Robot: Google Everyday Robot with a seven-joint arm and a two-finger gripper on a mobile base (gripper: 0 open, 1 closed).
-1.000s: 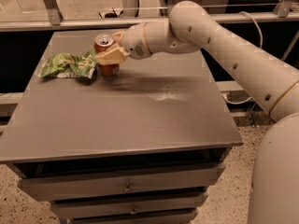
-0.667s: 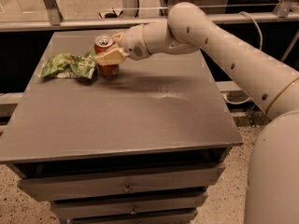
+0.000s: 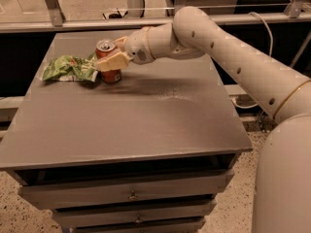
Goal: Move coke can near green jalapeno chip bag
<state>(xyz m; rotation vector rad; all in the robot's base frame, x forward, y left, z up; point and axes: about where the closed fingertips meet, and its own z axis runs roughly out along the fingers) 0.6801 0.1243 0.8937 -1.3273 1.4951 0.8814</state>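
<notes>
The coke can [image 3: 108, 75] is a small red can with a silver top, standing upright on the grey table [image 3: 126, 125] at the back left. The green jalapeno chip bag [image 3: 68, 68] lies crumpled flat just left of the can, its right edge touching or almost touching it. My gripper [image 3: 111, 60] reaches in from the right, and its tan fingers [image 3: 112, 62] are opening around the can's middle. The can's base rests on or just above the tabletop.
The white arm [image 3: 228, 52] crosses the back right of the table. Drawers [image 3: 131, 195] sit below the table's front edge. A metal rail [image 3: 87, 23] runs behind the table. The floor shows at the lower left and right.
</notes>
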